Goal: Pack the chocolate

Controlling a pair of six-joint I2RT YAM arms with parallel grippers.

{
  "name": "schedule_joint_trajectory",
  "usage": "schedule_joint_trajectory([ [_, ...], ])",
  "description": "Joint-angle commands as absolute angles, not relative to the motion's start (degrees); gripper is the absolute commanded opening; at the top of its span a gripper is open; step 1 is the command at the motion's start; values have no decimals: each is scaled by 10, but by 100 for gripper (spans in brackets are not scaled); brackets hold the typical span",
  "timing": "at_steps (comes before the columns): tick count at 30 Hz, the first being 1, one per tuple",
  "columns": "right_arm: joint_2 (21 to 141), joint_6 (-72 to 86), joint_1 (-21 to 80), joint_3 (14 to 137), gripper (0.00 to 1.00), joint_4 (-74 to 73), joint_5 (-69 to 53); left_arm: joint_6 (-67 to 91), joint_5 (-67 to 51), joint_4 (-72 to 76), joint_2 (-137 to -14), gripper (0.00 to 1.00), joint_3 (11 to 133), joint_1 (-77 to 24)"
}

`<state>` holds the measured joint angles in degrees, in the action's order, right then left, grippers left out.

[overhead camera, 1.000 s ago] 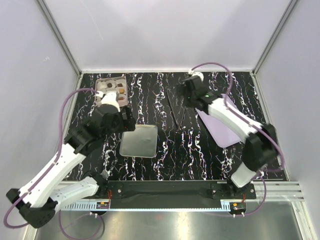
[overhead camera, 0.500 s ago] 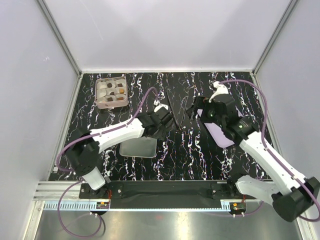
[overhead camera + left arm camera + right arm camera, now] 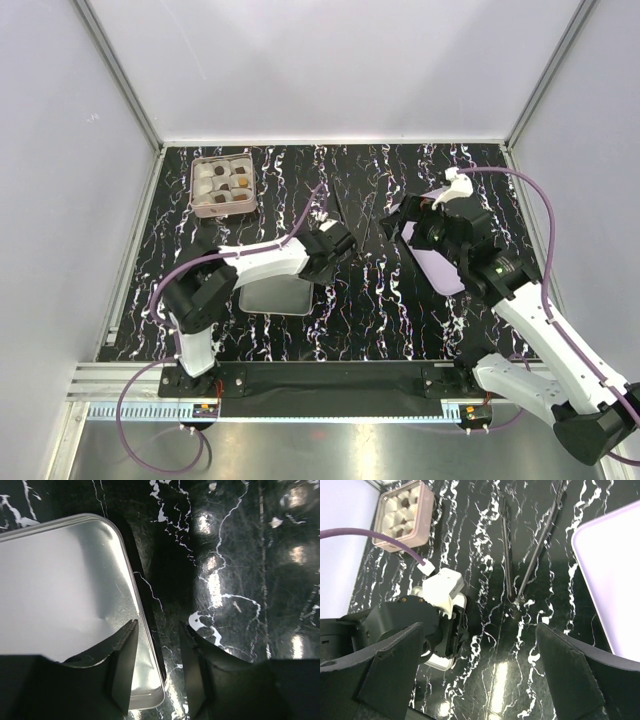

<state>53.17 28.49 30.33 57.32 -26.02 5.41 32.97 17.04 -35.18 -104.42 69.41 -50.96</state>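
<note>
While the chocolate (image 3: 240, 183) sits in the pink box (image 3: 194, 186) at the far left corner of the desk (image 3: 400, 310), left jaws, half-spread astride the metal tray (image 3: 65, 590) rim, pinching nothing, should centre and close squarely before lifting; right jaws spread wide, empty.

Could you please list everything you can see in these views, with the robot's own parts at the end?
table: one, black marble with white veins, under everything
box: one, pale pink, far left corner
paper cups: several, white, inside the box
chocolate: several small lumps, mostly dark brown, in the cups
metal tray: one, silver, left of centre
flat tray: one, lavender, right of centre
sticks: two, thin, black, meeting in a V, far centre
left gripper: one, black, open, straddling the metal tray's edge
right gripper: one, black, open wide, above the table's centre
</note>
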Motion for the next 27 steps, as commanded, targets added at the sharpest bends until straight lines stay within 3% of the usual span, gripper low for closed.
schedule_joint_trajectory([
  [1, 514, 294, 304, 562, 100, -246, 76, 345, 166, -331, -1065, 40, 706, -508],
  [8, 470, 299, 305, 526, 100, -236, 104, 368, 163, -327, -1083, 30, 689, -498],
  [15, 475, 289, 304, 526, 100, -225, 81, 366, 147, -344, -1024, 0, 693, -498],
  [22, 507, 246, 304, 522, 100, -156, -97, 315, 36, -413, -907, 0, 772, -497],
  [27, 489, 157, 304, 508, 100, -55, -138, 258, -25, -492, -835, 0, 836, -496],
])
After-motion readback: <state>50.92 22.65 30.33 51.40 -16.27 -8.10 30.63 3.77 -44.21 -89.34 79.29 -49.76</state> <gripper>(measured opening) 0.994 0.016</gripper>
